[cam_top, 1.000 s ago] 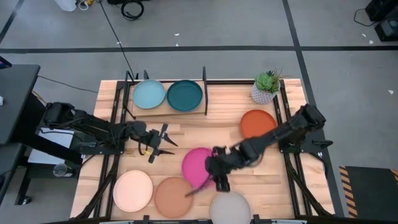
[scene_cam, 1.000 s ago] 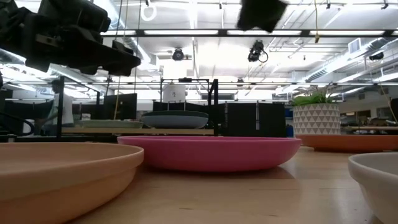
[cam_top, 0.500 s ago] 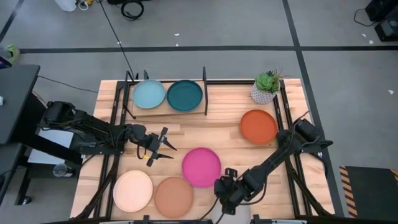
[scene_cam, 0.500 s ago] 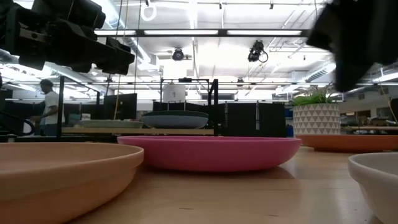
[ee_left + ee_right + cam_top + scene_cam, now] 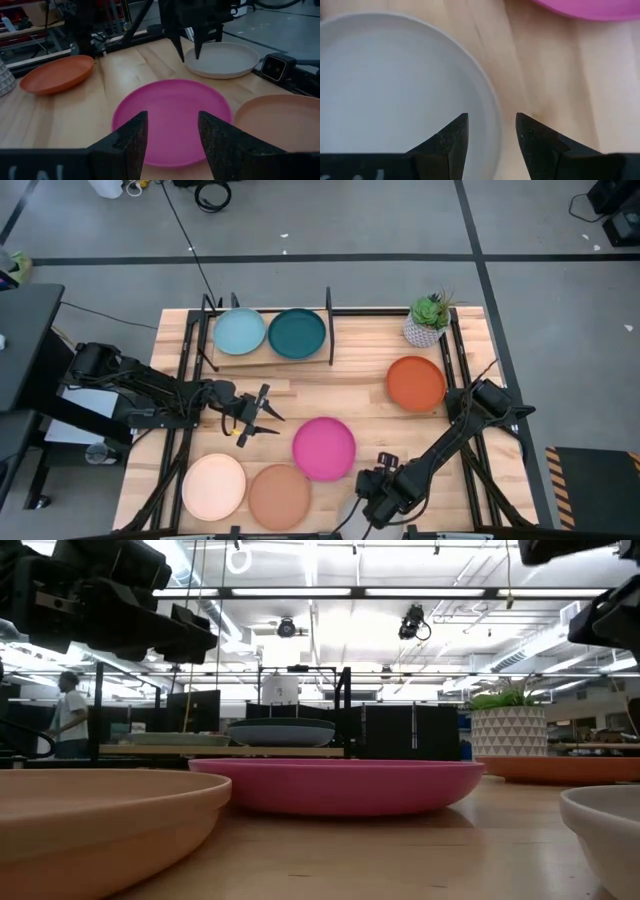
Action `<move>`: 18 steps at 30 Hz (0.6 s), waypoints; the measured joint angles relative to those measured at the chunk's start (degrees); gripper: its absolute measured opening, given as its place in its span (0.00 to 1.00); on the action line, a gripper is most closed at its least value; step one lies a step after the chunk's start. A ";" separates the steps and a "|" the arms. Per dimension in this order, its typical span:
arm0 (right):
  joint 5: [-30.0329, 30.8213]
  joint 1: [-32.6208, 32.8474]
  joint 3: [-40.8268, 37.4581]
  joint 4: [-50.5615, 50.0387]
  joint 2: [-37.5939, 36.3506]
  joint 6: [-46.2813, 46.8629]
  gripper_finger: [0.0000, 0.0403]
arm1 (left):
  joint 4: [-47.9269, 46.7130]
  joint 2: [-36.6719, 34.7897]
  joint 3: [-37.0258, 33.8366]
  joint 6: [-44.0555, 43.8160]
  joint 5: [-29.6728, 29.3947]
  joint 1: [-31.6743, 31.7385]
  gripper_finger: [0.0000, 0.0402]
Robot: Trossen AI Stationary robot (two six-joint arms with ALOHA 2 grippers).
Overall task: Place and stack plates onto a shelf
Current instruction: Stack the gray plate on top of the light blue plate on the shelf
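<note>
Light teal and dark teal plates lie on the shelf at the far edge. On the table rest the orange-red, magenta, cream-peach and tan plates. The light grey plate lies at the near edge. My right gripper is open and points down over this plate's rim, one finger on either side, above it. My left gripper hovers open left of the magenta plate.
A potted plant stands at the far right corner, beside the orange-red plate. Black frame tubes run along both table sides. Bare wood lies between the shelf and the magenta plate. A person stands in the room beyond.
My right gripper has moved from the magenta plate's near edge toward the table's near edge and now stands over the light grey plate. The plates have stayed where they were.
</note>
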 joint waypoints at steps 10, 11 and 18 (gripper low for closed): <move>0.72 -0.04 0.00 -5.92 0.25 0.06 0.42 | -0.94 0.00 0.00 -0.08 -0.90 0.00 0.45; 0.72 -0.04 0.00 -5.84 0.25 -0.01 0.42 | -1.01 0.00 0.00 -0.30 -1.07 0.00 0.45; 0.58 -0.26 0.00 -3.46 0.25 -0.14 0.42 | -1.70 0.00 0.00 -0.46 -1.11 0.00 0.45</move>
